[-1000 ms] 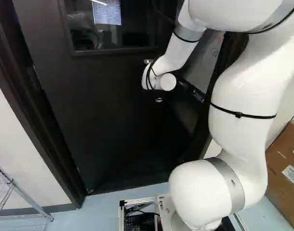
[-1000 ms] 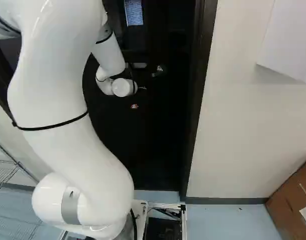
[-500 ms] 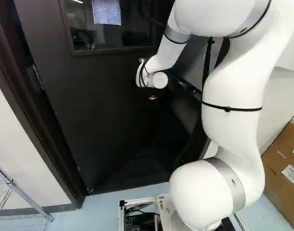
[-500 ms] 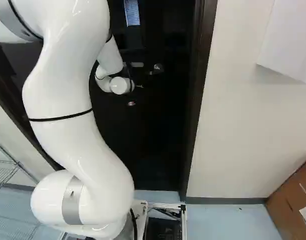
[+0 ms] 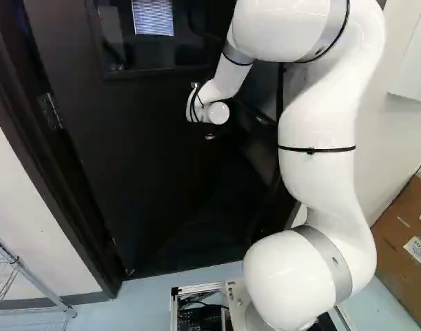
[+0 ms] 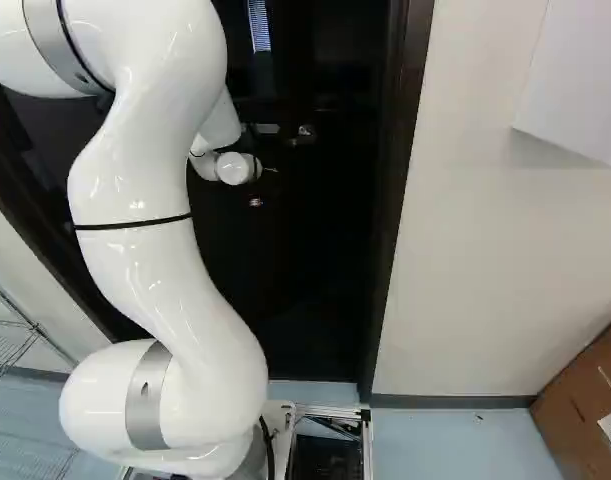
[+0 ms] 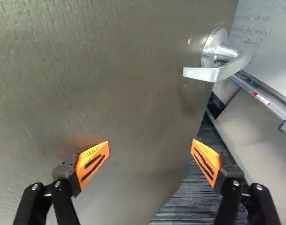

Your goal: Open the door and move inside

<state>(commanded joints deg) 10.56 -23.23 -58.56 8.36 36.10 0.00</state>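
Door: The dark door (image 5: pixel 141 172) stands partly open ahead of us, hinged at the left of the left base view; past its free edge the wrist view shows the room beyond.
Handle: The silver lever (image 7: pixel 217 70) sits on the door near that edge, ahead of our fingers (image 7: pixel 92 161) and apart from them.
Fingers: We have them spread wide with nothing gripped, the door's face ahead; we cannot tell whether any part of us touches it.
Arm: Our white arm (image 5: pixel 320 124) reaches forward, its far end in front of the door below the window (image 5: pixel 155 34).
Base: We are on the near side, with blue floor (image 5: pixel 138 303) between our base and the door.
Beyond: We see a whiteboard (image 7: pixel 269 42) and striped carpet (image 7: pixel 194 201).
Sides: A wire rack (image 5: pixel 41 293) and a cardboard box (image 5: pixel 406 238) flank us.
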